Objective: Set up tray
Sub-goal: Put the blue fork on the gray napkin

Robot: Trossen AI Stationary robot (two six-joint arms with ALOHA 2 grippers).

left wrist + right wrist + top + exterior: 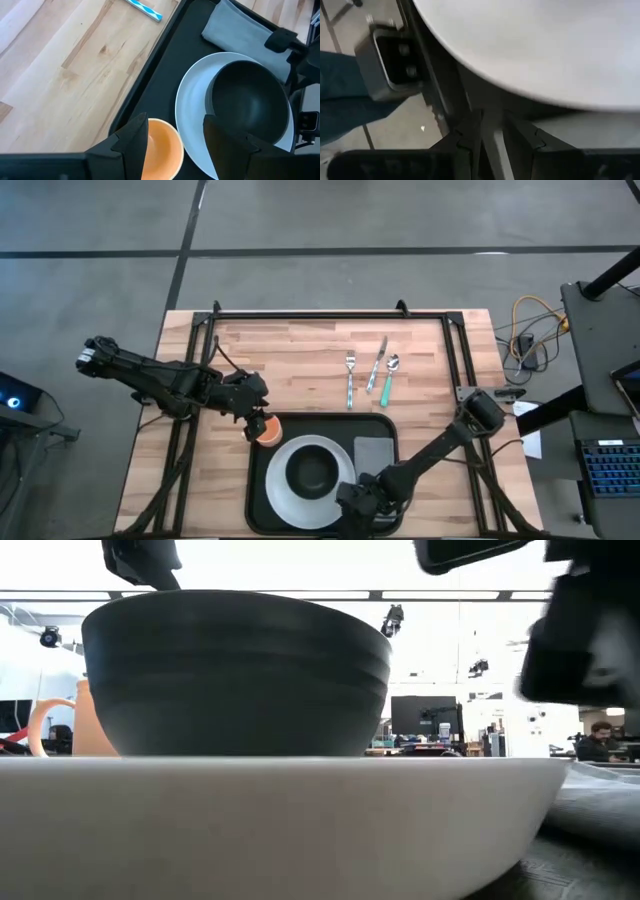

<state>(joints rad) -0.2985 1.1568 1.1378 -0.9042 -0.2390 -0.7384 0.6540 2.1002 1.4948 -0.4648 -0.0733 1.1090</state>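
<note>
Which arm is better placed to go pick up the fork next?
Probably the left. Its gripper hovers over the orange cup at the tray's far left corner, nearer the fork; the right gripper sits low at the plate's near edge.

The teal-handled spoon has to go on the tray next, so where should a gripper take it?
Probably at the teal handle, coming straight down from above. The spoon lies flat on the table, its handle toward the tray, with a narrow gap to the knife. Close the fingers across the handle's width.
</note>
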